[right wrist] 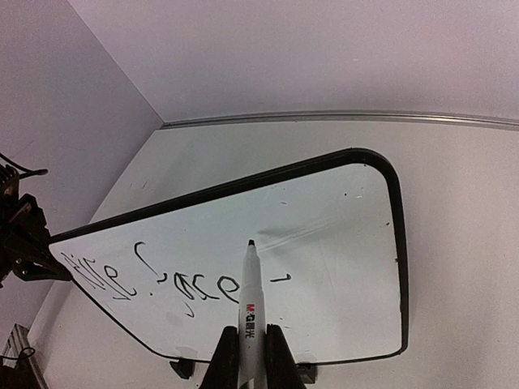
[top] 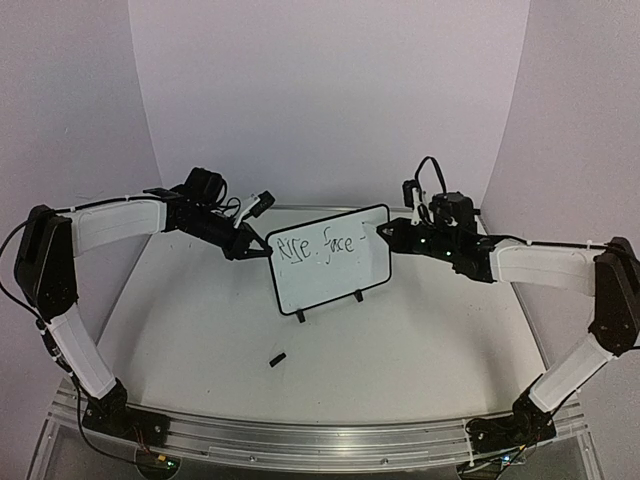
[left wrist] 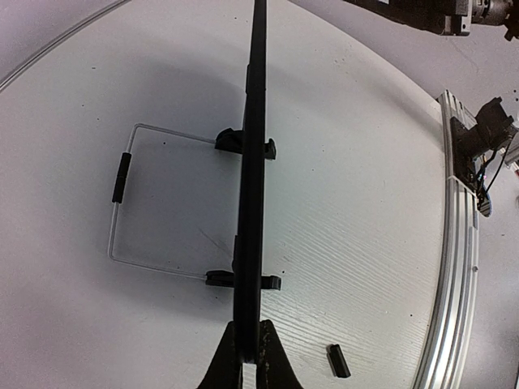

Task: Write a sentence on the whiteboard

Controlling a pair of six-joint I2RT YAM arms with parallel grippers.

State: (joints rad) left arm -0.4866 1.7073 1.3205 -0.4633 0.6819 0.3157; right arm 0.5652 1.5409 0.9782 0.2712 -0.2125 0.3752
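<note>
Whiteboard (top: 330,262) on its feet on the counter (top: 400,350), left edge pinched by the left pincer (left wrist: 247,347). At its right edge, the right pincer (right wrist: 247,350) clamps a marker (right wrist: 250,304), tip at the written face. The long axis runs left to right, rising slightly rightward, with the face toward the arm bases. The sentence (top: 318,246) reads "Rise. face". Risk: heavy tip pressure could swivel or tip the board, and the first line is nearing the right frame.
</note>
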